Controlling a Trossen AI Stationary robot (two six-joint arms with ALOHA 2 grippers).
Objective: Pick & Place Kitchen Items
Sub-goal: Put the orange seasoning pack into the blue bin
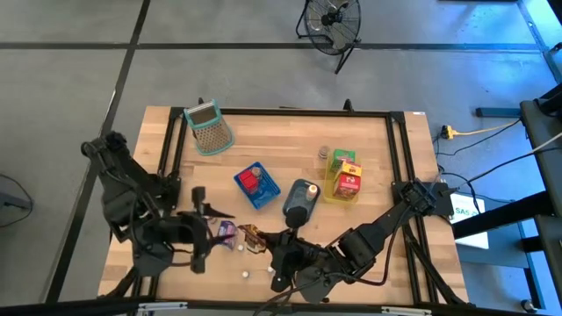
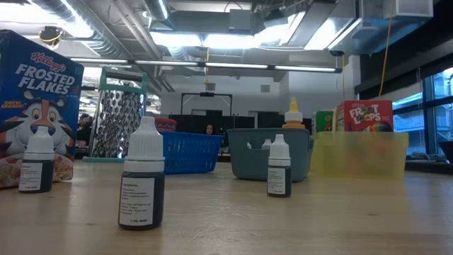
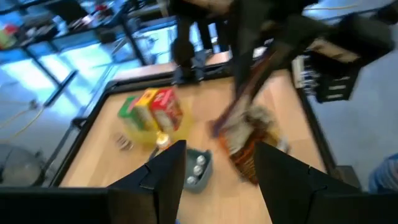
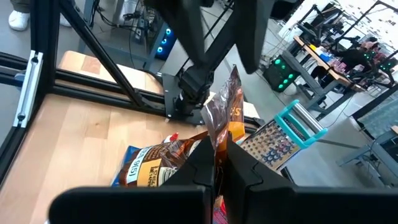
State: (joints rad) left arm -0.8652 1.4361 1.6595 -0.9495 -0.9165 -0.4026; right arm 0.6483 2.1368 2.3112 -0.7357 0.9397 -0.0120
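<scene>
From above, your right claw (image 1: 261, 239) sits near the worktop's (image 1: 290, 140) front edge, pinched shut on a brown packet (image 1: 252, 237); the left claw (image 1: 209, 230) waits just beside it, half open and holding nothing. At table height, small bottles (image 2: 141, 183), boxes and baskets show. On the right wrist, the packet's foil edge is all you hold, so lift slowly and level, clear of the left arm.

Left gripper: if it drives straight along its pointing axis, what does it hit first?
Likely the brown snack bag that the right gripper pinches; it sits just beyond the left gripper's open fingers. Depth is unclear; the teal bin lies close too.
</scene>
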